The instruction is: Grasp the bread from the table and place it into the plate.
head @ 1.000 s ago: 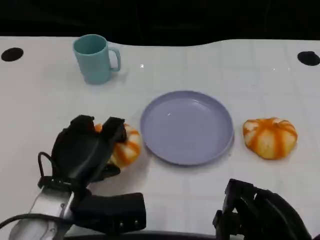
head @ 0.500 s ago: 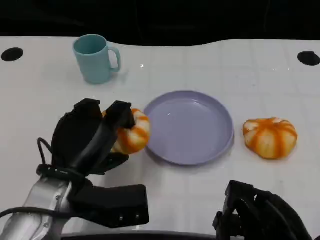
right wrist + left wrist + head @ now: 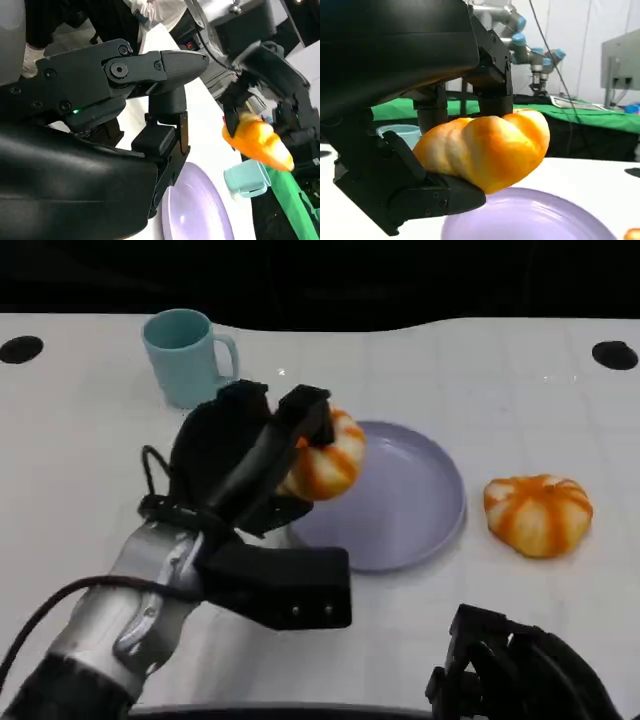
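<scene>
1. Bread: round orange-and-white striped bun (image 3: 325, 458), glossy and lobed like a small pumpkin, is held off the table above the left rim of the plate. Left wrist view shows the smooth, puffy golden crust (image 3: 485, 149) clamped between black fingers (image 3: 492, 82) above and below.
2. Plate: round lilac plastic dish (image 3: 400, 510) with a shallow raised rim and matte surface, sitting flat on the white table (image 3: 450, 380).
3. Left hand (image 3: 250, 455): black, hard-shelled, fingers wrapped around the bun; silver forearm (image 3: 130, 615) angles up from lower left toward the plate.
4. Right hand (image 3: 520, 670): at the lower right edge, low near the table's front. Its fingers are nearly closed.
5. Second bun of the same orange-and-white striped kind (image 3: 538, 513) rests on the table just right of the plate, apart from its rim.
6. Teal ceramic-looking mug (image 3: 185, 355), cylindrical with a loop handle on its right, stands upright behind the left hand.
</scene>
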Tool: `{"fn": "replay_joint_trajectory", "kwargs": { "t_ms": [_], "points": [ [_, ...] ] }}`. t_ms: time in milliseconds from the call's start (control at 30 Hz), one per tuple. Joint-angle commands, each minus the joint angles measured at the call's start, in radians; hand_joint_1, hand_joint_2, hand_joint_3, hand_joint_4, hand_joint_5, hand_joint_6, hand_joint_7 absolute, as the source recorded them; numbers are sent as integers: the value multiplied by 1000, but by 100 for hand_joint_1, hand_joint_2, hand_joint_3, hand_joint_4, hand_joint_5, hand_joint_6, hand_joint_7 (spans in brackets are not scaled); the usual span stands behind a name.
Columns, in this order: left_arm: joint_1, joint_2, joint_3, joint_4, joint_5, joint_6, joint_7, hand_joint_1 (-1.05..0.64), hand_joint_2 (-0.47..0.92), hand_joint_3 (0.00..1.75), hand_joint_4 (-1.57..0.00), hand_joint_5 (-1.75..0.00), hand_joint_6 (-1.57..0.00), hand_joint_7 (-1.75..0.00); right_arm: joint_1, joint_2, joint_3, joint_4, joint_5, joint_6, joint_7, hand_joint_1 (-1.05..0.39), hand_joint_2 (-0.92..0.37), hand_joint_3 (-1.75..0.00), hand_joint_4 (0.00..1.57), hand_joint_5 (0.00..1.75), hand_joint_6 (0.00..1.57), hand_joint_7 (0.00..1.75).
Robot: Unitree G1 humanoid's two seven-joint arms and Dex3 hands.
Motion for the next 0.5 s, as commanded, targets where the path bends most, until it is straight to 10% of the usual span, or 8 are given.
{"fn": "replay_joint_trajectory", "kwargs": {
  "t_ms": [33, 500],
  "points": [
    [-68, -39, -9, 136, -50, -43, -2, -15, 46, 97, -93, -175, -69, -175, 7, -10, -2, -1, 0, -12, 8, -71, -92, -25, 87, 160, 76, 142],
    [-237, -143, -67, 518, -76, -182, 90, -22, 47, 106, -92, -175, -70, -170, 15, -2, 12, -5, 0, -10, 5, -71, -92, -23, 87, 159, 79, 138]
  ]
}}
